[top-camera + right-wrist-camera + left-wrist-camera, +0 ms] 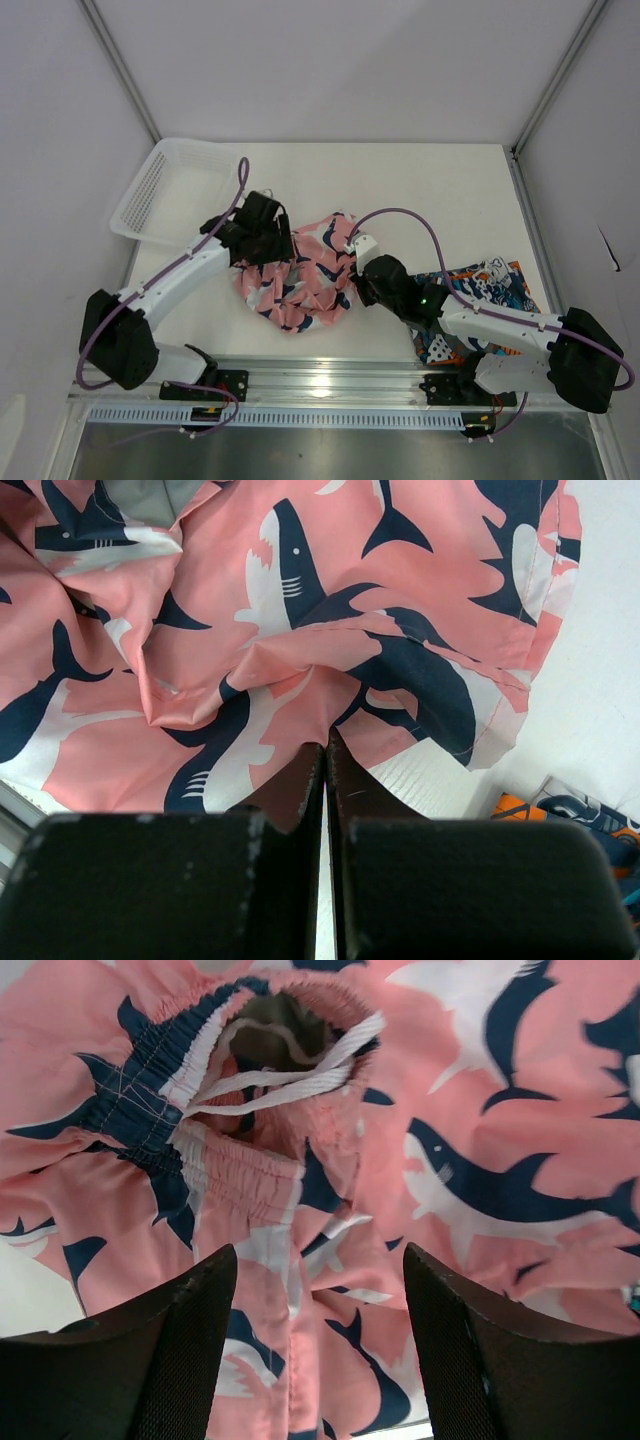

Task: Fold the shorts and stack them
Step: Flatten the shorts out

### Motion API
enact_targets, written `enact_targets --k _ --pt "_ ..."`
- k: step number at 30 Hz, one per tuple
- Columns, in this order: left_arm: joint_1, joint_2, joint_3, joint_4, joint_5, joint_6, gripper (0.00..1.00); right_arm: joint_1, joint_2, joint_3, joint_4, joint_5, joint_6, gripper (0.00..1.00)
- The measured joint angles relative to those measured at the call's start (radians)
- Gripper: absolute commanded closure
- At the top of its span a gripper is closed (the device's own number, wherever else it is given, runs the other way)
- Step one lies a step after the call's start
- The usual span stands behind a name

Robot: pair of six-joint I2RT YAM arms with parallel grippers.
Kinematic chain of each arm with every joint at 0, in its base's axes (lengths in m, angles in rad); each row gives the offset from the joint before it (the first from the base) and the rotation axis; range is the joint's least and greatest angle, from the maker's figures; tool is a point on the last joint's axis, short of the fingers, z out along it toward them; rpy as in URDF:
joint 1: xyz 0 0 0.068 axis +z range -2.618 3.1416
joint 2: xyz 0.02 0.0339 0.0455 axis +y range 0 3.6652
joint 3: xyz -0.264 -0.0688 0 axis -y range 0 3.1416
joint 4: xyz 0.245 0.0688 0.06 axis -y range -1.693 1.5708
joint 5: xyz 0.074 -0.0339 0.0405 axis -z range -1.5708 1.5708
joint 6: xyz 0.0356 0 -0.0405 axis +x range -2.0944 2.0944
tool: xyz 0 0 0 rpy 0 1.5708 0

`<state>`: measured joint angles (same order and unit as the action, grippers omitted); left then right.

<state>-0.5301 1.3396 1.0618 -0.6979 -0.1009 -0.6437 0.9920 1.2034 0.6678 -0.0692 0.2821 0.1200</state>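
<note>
The pink shorts (300, 275) with navy-and-white sharks lie crumpled in the middle of the table. My left gripper (272, 243) hovers over their left part, jaws open and empty (315, 1295), just below the elastic waistband and white drawstring (285, 1080). My right gripper (358, 283) is at the right edge of the pink shorts and is shut on a puckered fold of the fabric (325, 742). The printed blue, orange and white shorts (485, 290) lie at the right, partly under my right arm, and show as a corner (590, 815) in the right wrist view.
A white mesh basket (165, 190) stands at the back left of the table, just beyond my left arm. A metal rail (330, 375) runs along the near edge. Grey walls close in the sides.
</note>
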Motion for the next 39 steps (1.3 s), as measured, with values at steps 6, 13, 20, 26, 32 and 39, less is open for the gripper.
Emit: enact_targets --k 6,13,20,26,32,39 --pt "-0.002 0.13 0.016 -0.008 -0.039 0.011 0.59 0.0 0.0 0.0 0.0 -0.003 0.0 1.0" --pt "0.012 0.204 0.021 -0.006 -0.101 0.026 0.84 0.0 0.0 0.0 0.0 -0.002 0.0 1.0" --pt "0.048 0.16 -0.043 0.027 -0.135 0.018 1.0 0.0 0.0 0.0 0.0 -0.002 0.003 1.0" --pt "0.07 -0.127 -0.105 0.032 -0.208 -0.039 1.0 0.0 0.0 -0.001 0.0 -0.002 0.01 1.0" --pt "0.171 -0.431 -0.118 0.031 -0.29 -0.092 1.0 0.0 0.005 -0.023 0.002 -0.056 0.011 1.0" --pt "0.246 -0.453 -0.07 -0.016 -0.324 -0.11 1.0 0.029 0.03 -0.023 -0.014 -0.276 0.012 0.7"
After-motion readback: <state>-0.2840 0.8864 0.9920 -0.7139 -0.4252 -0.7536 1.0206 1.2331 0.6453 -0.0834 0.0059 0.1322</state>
